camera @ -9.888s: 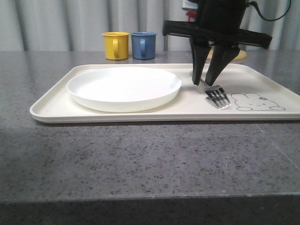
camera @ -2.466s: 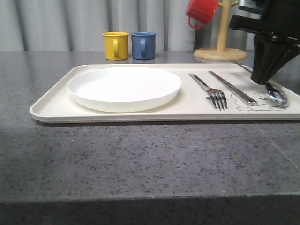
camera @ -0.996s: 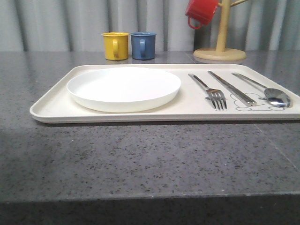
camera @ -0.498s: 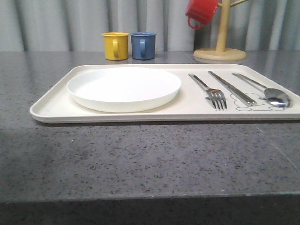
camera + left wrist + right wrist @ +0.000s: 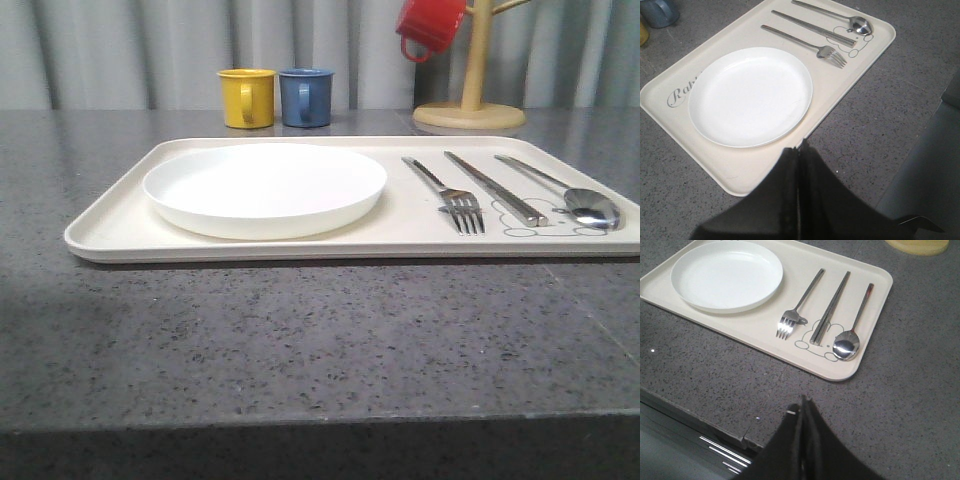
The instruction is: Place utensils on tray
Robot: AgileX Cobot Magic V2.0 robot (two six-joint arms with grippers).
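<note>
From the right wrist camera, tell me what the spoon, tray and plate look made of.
Spoon: polished metal, probably steel; its bowl mirrors a bright highlight.
Tray: matte cream, likely plastic or melamine; moulded rim, printed rabbit.
Plate: white with a soft sheen; ceramic or melamine, cannot tell which.

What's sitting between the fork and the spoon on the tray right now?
The pair of metal chopsticks lies between the fork and the spoon, apart from both, on the tray; clearest in the right wrist view.
</note>
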